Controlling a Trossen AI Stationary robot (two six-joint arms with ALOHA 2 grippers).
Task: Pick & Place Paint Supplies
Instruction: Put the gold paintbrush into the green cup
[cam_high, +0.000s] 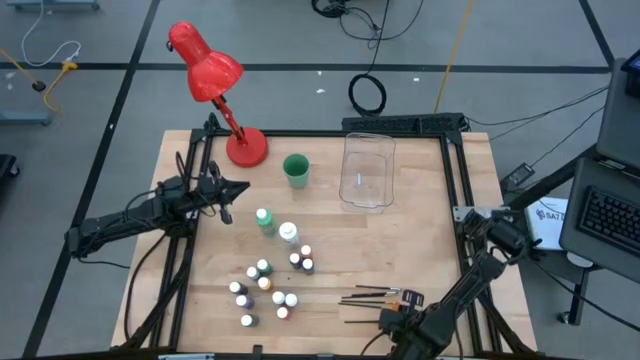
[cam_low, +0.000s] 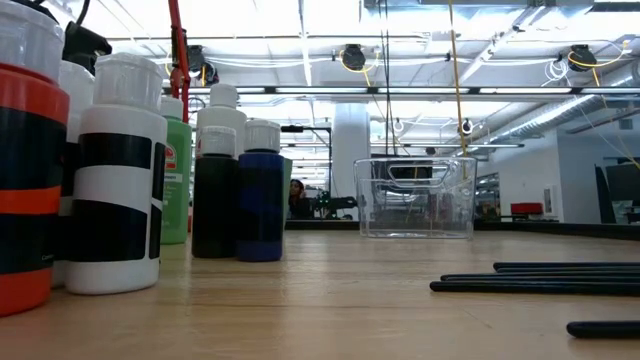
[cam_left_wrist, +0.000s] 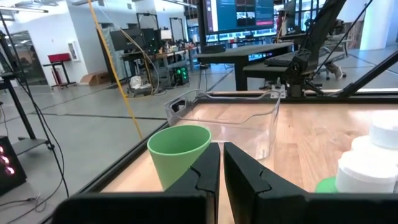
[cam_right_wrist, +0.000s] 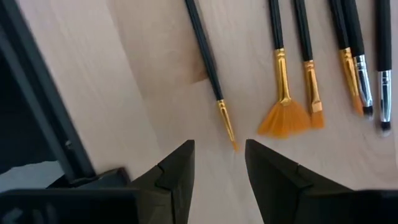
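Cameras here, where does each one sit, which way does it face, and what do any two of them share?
High view: above the table, looking straight down; both arms show, left gripper, right gripper.
Low view: at table-top height, looking level across paint bottles toward the clear bin; part of the left arm shows.
Left wrist view: behind shut jaws, facing the green cup and the bin.
Right wrist view: over parted jaws, looking down on brushes.
Shared: high, low and left wrist views all see the bin.

A bright red desk lamp (cam_high: 213, 82) stands by a green cup (cam_high: 296, 169) and a clear plastic bin (cam_high: 367, 170) on pale wood. The brushes (cam_right_wrist: 283, 74) have black handles, some with gold ferrules and orange bristles. One bottle (cam_low: 113, 180) wears black and white bands, another (cam_low: 261, 195) is dark blue.
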